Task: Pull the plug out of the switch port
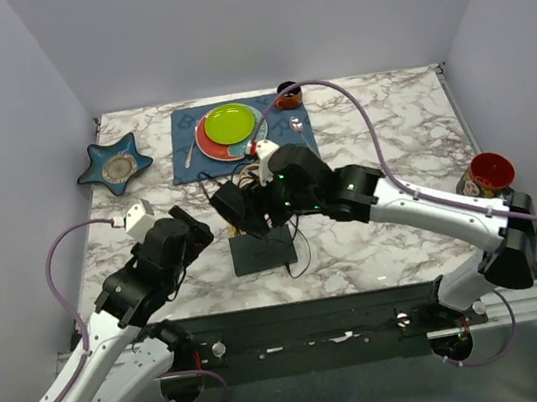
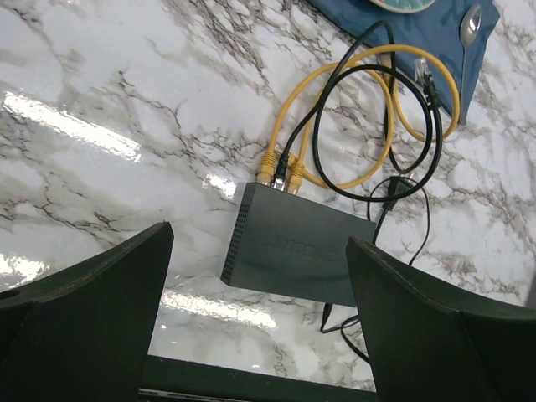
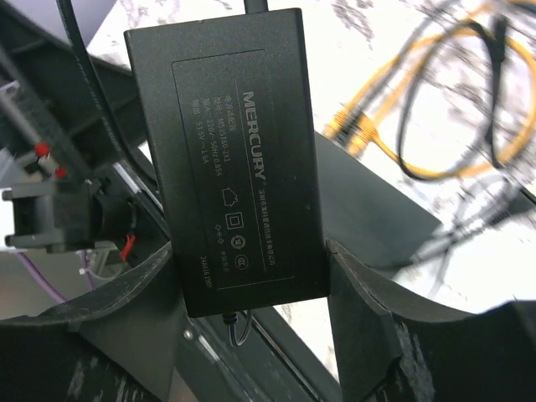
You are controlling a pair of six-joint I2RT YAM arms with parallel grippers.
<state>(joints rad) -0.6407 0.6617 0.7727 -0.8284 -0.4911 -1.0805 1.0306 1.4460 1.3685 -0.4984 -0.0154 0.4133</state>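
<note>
The switch (image 2: 306, 243) is a flat matte-black box lying on the marble near the front edge (image 1: 264, 253). Two yellow plugs (image 2: 268, 172) and a dark one between them sit in the sockets on its far edge. A yellow cable (image 2: 368, 172) loops away behind it, and the black cable's clear-tipped end (image 2: 421, 67) lies loose. My left gripper (image 2: 260, 335) hangs open just left of the switch (image 1: 198, 234), with nothing between its fingers. My right gripper (image 3: 251, 276) is shut on the black power brick (image 3: 230, 159), held above the switch's far edge (image 1: 232, 206).
A blue placemat (image 1: 192, 162) at the back holds a green plate (image 1: 229, 123) on a red one, a fork and a spoon (image 2: 469, 29). A blue star dish (image 1: 115, 164) sits at the back left, a red cup (image 1: 492, 171) at the right edge. Thin black cord (image 2: 419, 159) coils beside the switch.
</note>
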